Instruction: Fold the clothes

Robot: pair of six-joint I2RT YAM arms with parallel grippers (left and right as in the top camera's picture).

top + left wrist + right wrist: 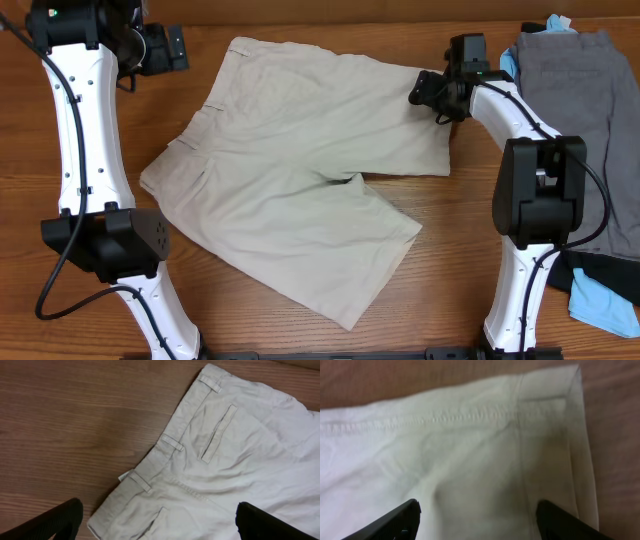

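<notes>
Beige shorts point(290, 170) lay flat on the bench point(440, 290), left hand point(170, 48) spread over the waistband point(155, 457), right hand point(428, 92) spread over a leg hem point(555, 425), so a shallow pinch could've snagged just one layer and botched the fold.

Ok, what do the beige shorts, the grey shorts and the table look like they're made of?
Beige shorts: probably woven cotton, matte; soft creases, stitched hem, belt loops. Grey shorts: a similar matte woven cloth, apparently, but seen only from afar. Table: wood or wood-grain laminate, brown streaked grain, slight sheen; cannot tell which.
</notes>
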